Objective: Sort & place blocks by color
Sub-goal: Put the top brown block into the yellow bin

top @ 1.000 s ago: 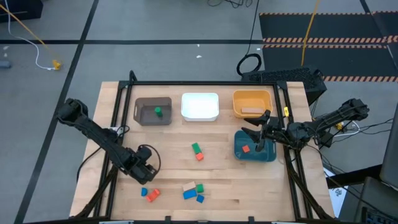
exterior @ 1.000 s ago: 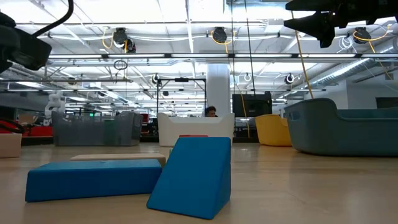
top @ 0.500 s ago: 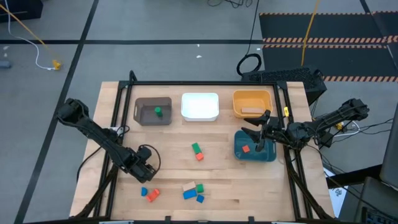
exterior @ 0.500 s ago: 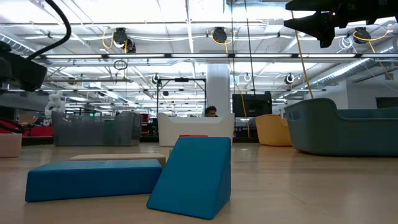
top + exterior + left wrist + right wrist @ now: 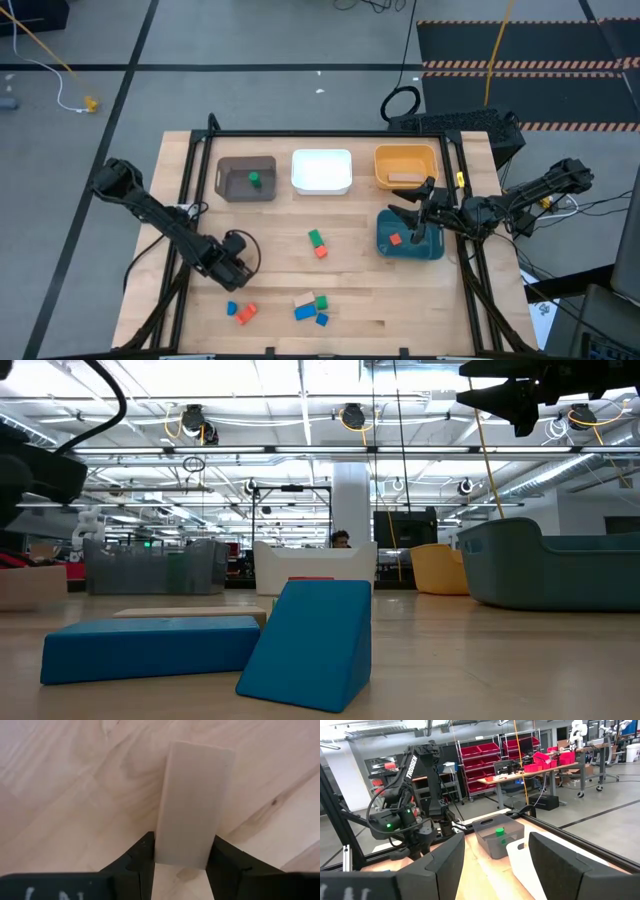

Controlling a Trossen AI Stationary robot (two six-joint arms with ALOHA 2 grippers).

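A pale wood bar [image 5: 194, 802] sits clamped between the fingers [image 5: 141, 865] of my left pincer [image 5: 236, 259], held just above the counter [image 5: 380, 300] near its front-left, as the wrist camera shows it against bare wood grain. I read this as the carry step: the bar is picked and now needs a bin. A similar pale piece already lies in the orange bin [image 5: 404, 167] at the far right of the back row, so I judge that the likely home; getting there calls for a lift and a long reach across the counter, clear of the loose blocks.

Those loose blocks remain unsorted: a green and a red one [image 5: 318, 244] mid-counter, a blue and an orange pair [image 5: 240, 311] just in front of my left pincer, and a cluster of blue, green and pale pieces [image 5: 310, 306] at the front. One green block [image 5: 255, 179] rests in the brown bin [image 5: 229, 178], a red one [image 5: 395, 239] in the teal bin [image 5: 386, 240]; the white bin [image 5: 321, 170] looks bare.

My right pincer [image 5: 417, 218] hovers over the teal bin, fingers spread, holding nothing.
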